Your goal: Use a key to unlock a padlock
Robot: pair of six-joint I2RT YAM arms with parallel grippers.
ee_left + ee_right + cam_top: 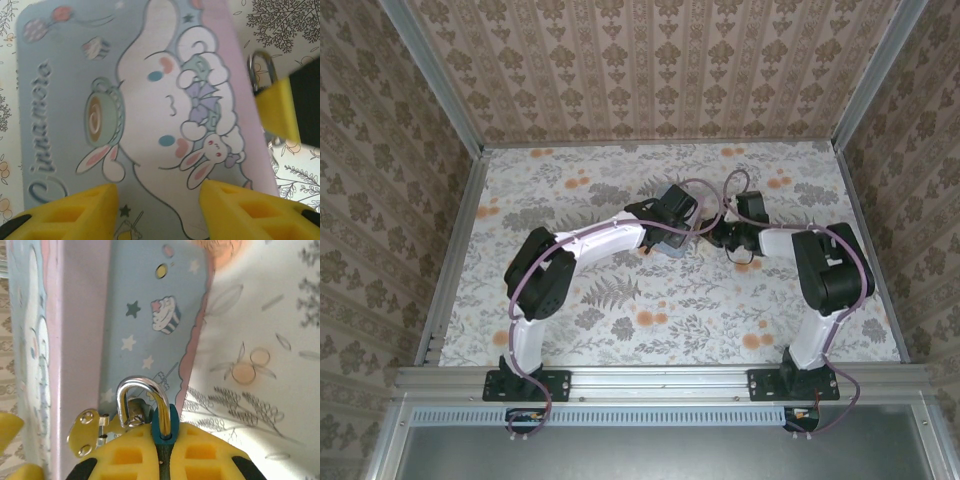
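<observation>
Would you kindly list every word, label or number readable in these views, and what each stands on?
"Cinnamoro": cursive script along one edge of the lid of the pastel blue-pink cartoon tin box; the letters after that are blurred.
No lettering can be read on the tiny bluish-green padlock.

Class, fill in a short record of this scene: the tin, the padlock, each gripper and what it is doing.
tin: pastel blue-pink, cartoon lid, lying on a floral table
padlock: small, teal body, silver shackle free of the brassy hasp on the tin's side
left gripper: open, yellow fingers apart over the tin's lid
right gripper: shut on the padlock's body
</observation>
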